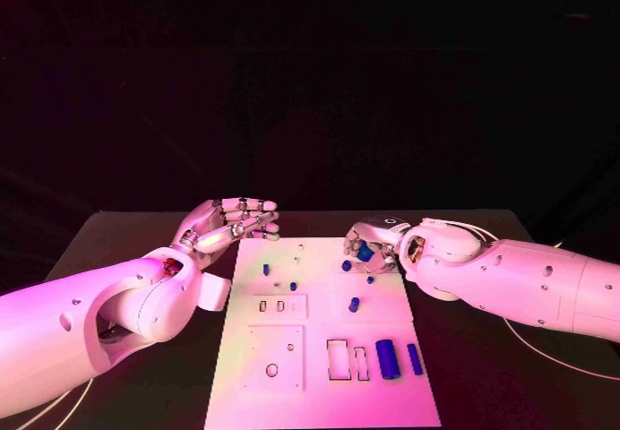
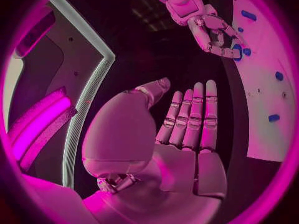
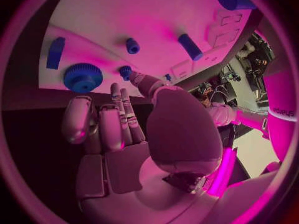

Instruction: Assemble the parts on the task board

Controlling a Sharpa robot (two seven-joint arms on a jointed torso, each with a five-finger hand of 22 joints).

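Blue gear [image 3: 82,77]: on task board [image 1: 323,394] far right edge, by right hand [image 1: 374,246]; fingers curled near it, contact unclear. Likely light, rigid, slippery; pinch toothed rim. Left hand [image 1: 233,224]: fingers straight, together, empty.

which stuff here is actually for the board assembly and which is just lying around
For the job:
- task board
- blue gear at the right hand
- large blue cylinder
- slim blue bar
- small blue pegs
- left hand, holding nothing

Just there:
- black table
- white cable
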